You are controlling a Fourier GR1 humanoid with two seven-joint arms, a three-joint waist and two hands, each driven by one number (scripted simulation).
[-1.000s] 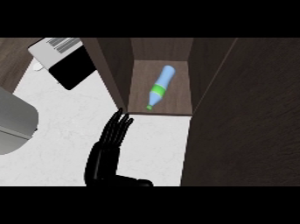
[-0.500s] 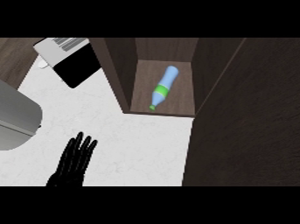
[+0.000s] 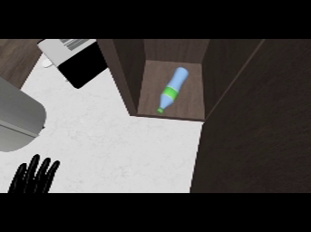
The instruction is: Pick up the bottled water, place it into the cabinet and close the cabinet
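Kitchen: white marbled counter point(image 3: 118, 140), dark wood cabinet point(image 3: 264, 113) with open compartment, grey metal appliance point(image 3: 7, 118) at left, black-fronted appliance point(image 3: 84, 63) at the back.

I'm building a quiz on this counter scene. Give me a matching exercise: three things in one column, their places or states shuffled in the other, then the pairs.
Things:
1. bottled water
2. left hand
3. cabinet

Places or states:
A. standing open
B. lying on its side on the cabinet's shelf
C. fingers straight, at the view's lower left, over the white counter

Pairs: 1-B, 2-C, 3-A
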